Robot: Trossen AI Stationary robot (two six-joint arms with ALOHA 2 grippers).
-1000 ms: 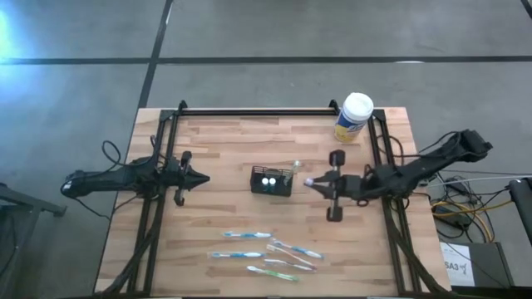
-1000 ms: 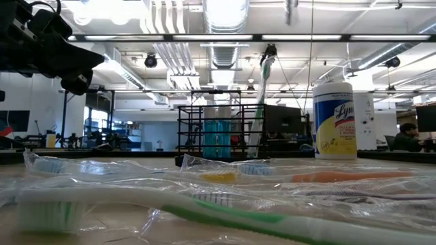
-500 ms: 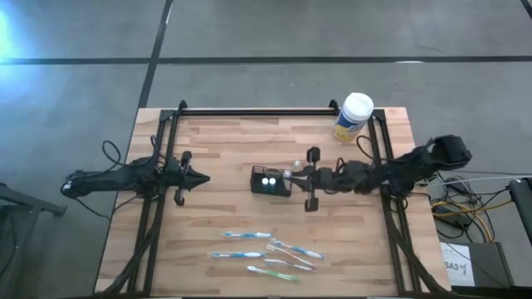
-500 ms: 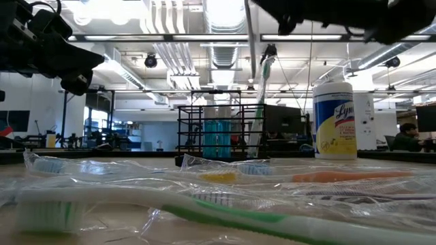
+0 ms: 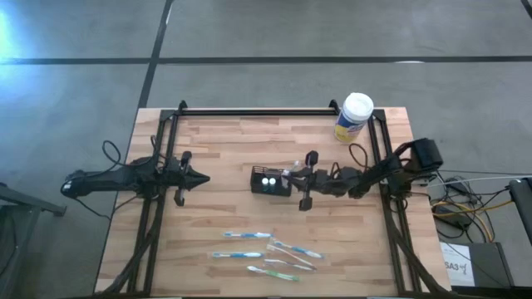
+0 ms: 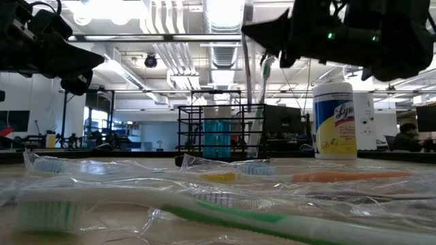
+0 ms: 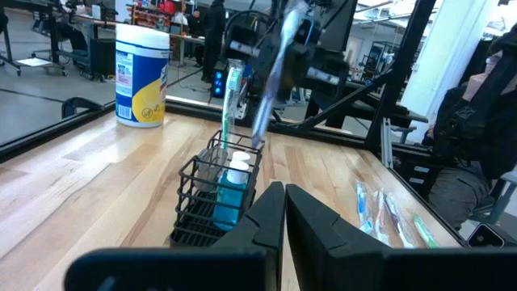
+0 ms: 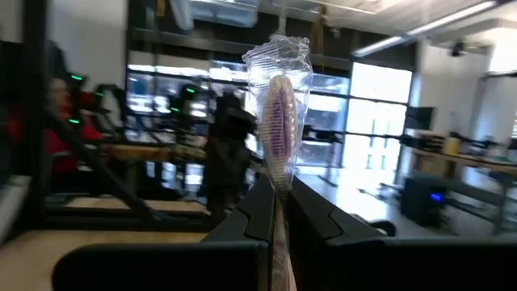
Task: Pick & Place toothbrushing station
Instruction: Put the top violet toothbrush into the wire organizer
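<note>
Black mesh holder box (image 5: 272, 181) mid-table on the wooden table (image 5: 216, 141), two white-topped round pieces (image 5: 268, 178) inside along with a green-handled toothbrush (image 7: 229, 95) standing upright. Right gripper (image 5: 288, 175) just above the box's right edge, fingers clamped together on a wrapped pink toothbrush (image 8: 279, 121), bristle end up, handle reaching down toward the box in the left wrist view. Left gripper (image 5: 202, 178) well left of the box, fingers pressed together, nothing held. Wrapped toothbrushes (image 5: 270, 253), blue and green among them, scattered flat near the table's front edge. Yellow wipes canister (image 5: 352, 118) with white lid at the far right corner.
</note>
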